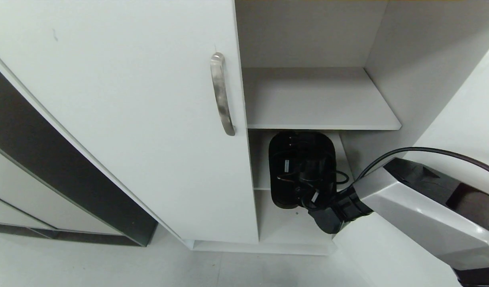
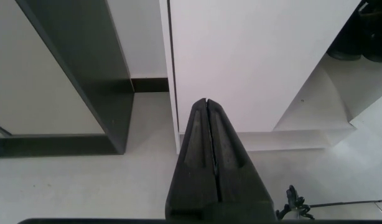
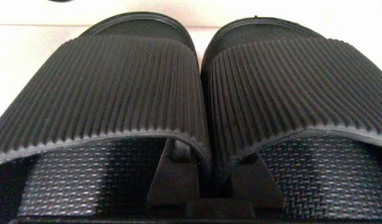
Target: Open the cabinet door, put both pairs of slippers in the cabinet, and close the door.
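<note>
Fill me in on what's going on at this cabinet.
The right gripper is shut on a pair of black slippers, pinching their inner edges together. It holds them inside the white cabinet, below the upper shelf. The cabinet's right side stands open, while the left door with the metal handle is shut. The left gripper is shut and empty, out front above the floor. One pair is being placed, and the door is not yet closed.
</note>
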